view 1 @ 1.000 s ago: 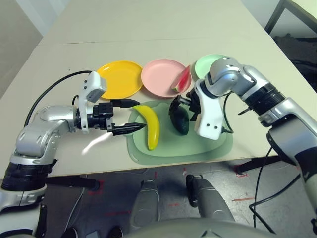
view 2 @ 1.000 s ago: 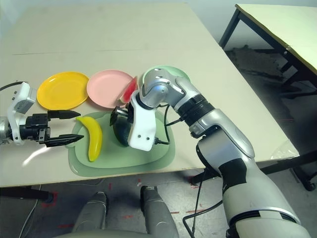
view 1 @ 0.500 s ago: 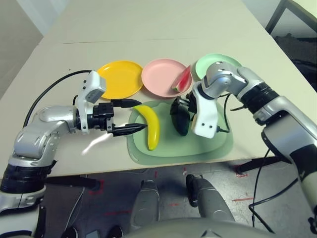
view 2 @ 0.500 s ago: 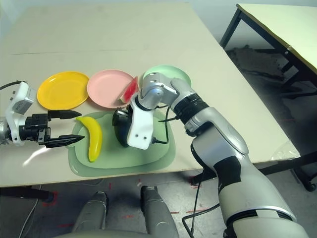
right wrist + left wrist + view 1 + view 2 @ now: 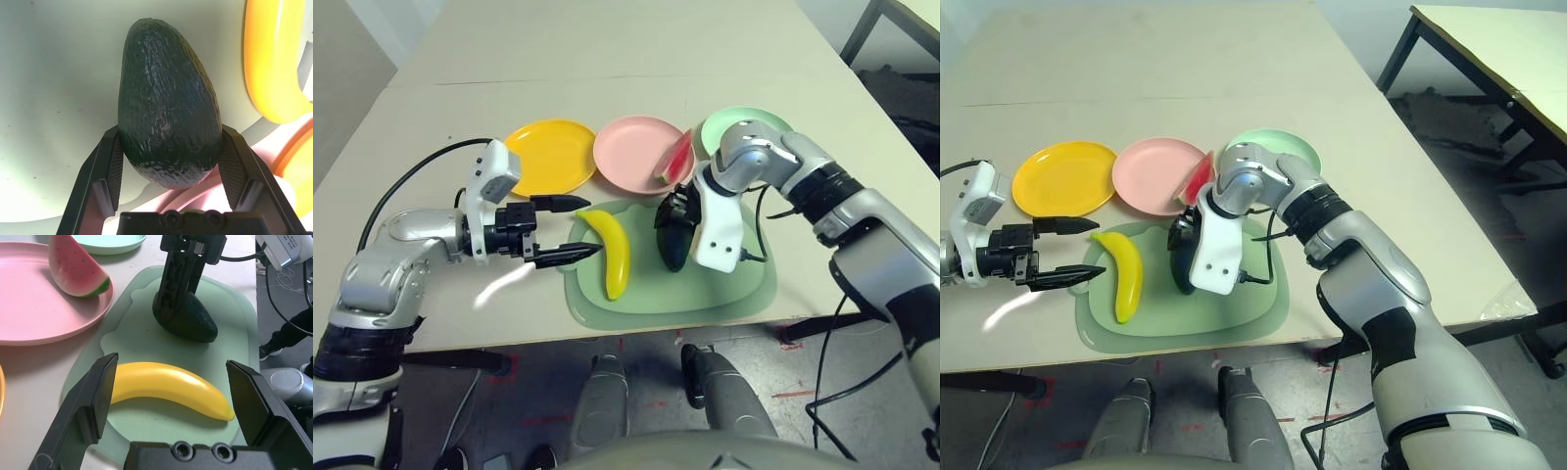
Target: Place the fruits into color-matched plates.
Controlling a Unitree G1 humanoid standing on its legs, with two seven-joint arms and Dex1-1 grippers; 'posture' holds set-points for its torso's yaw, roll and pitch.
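Right gripper point(image 5: 168, 161) gripping avocado point(image 5: 167, 103) on pale green mat point(image 5: 734, 284), fingers clamping wide end, long axis pointing straight away from fingers. Mint green plate point(image 5: 724, 127) waiting at 1 o'clock. Left gripper point(image 5: 570, 227) hanging spread, empty, facing banana point(image 5: 610, 250).

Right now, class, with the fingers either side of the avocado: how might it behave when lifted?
The avocado looks rigid, so probably won't squash. Its rounded, tapering sides could slip between the right gripper's flat fingers. Set down, it may roll.
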